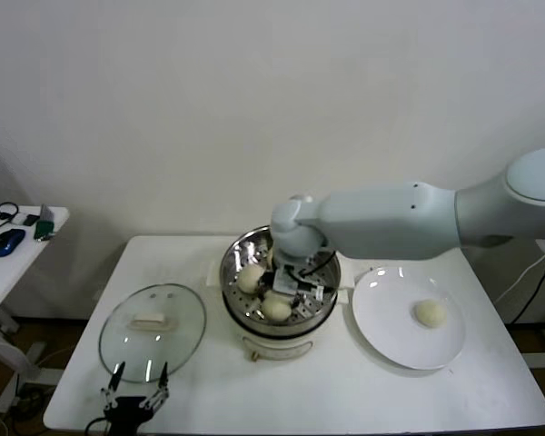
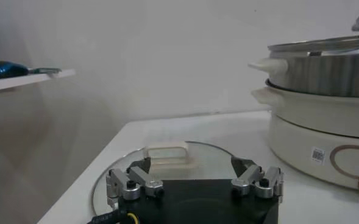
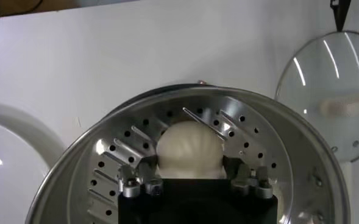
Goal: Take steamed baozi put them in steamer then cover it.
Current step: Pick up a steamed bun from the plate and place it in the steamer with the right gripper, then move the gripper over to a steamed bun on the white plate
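Observation:
The steamer (image 1: 280, 289) stands mid-table on its cream base (image 2: 316, 141). My right gripper (image 1: 297, 285) reaches down into it. In the right wrist view its fingers are open on either side of one baozi (image 3: 189, 149), which rests on the perforated tray (image 3: 115, 155). Two more baozi (image 1: 250, 277) (image 1: 275, 310) lie in the steamer beside it. One baozi (image 1: 429, 312) is on the white plate (image 1: 386, 331). The glass cover (image 1: 153, 331) lies flat on the table to the steamer's left. My left gripper (image 1: 136, 381) hangs open just in front of the cover, holding nothing.
A side table (image 1: 18, 238) with a blue mouse and small items stands at the far left. The wall is close behind the table. The cover's cream handle (image 2: 167, 151) faces my left gripper (image 2: 190, 167).

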